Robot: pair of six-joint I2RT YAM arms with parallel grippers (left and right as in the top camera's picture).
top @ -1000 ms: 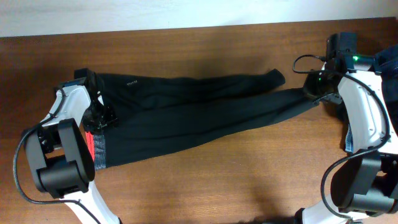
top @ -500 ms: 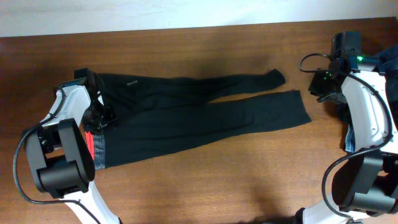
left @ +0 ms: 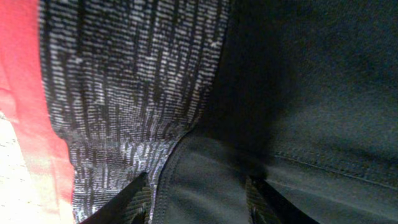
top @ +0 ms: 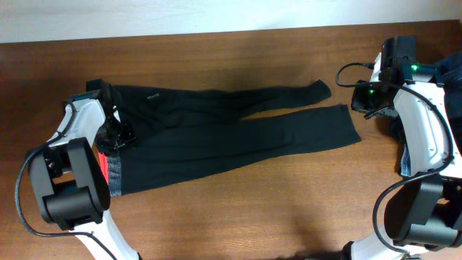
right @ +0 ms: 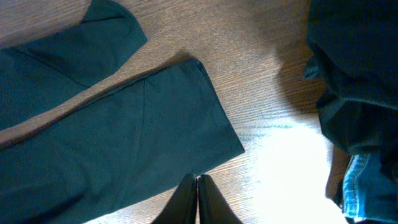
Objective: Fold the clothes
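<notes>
Overhead is evenly lit and pretty sharp, just a few soft shadows on the table (top: 238,209). The pants (top: 216,141) are so dark their folds barely read. Left wrist is way too close: soft, streaky weave on the waistband (left: 124,93), murky on the right. Right wrist has a big blown-out glare patch on the wood, bottom right, next to the heap's (right: 354,74) shadow.
</notes>
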